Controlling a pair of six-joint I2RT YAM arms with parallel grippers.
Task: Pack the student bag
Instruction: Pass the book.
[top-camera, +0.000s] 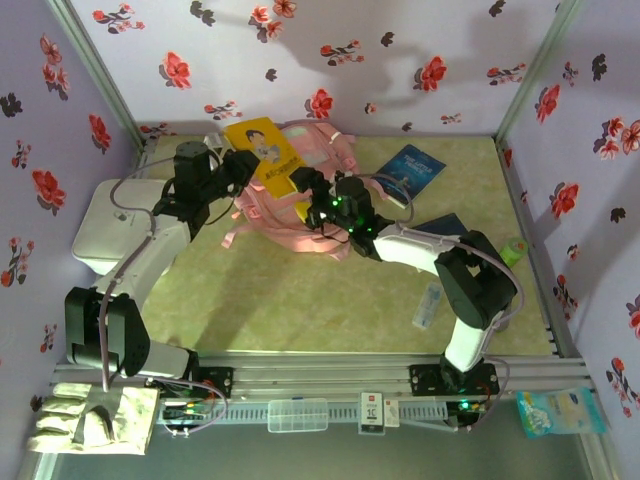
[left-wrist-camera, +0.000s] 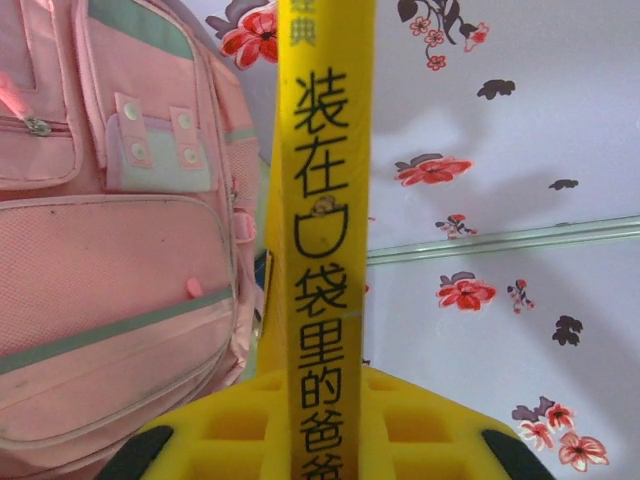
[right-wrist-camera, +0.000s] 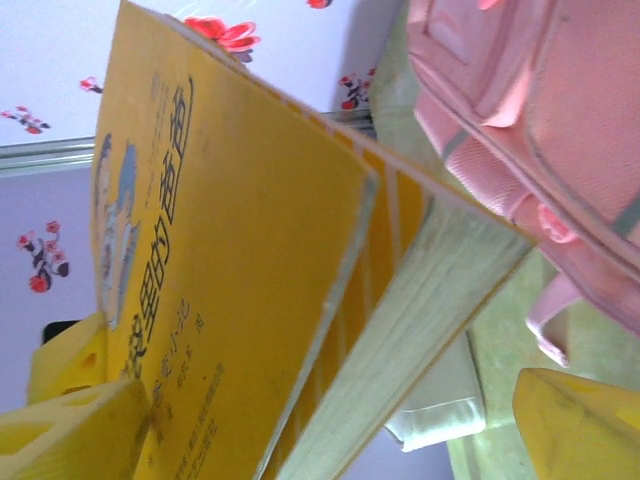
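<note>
The student bag (top-camera: 318, 218), a soft pink backpack, lies at the back middle of the table; its front pockets show in the left wrist view (left-wrist-camera: 110, 290) and a corner with straps in the right wrist view (right-wrist-camera: 540, 130). A yellow book (top-camera: 262, 152) hangs tilted over the bag's left side. My left gripper (top-camera: 238, 168) is shut on it, the spine (left-wrist-camera: 322, 250) clamped between the yellow jaws (left-wrist-camera: 320, 450). My right gripper (top-camera: 305, 190) is open, its fingers (right-wrist-camera: 70, 420) standing either side of the book's lower corner (right-wrist-camera: 250, 300); the far finger is clear of the pages.
A white rounded box (top-camera: 100, 232) sits at the left, under the left arm. A blue book (top-camera: 412, 170) and a darker one (top-camera: 442, 225) lie to the right of the bag. A small tube (top-camera: 428, 305) and a green item (top-camera: 513, 250) lie near the right edge.
</note>
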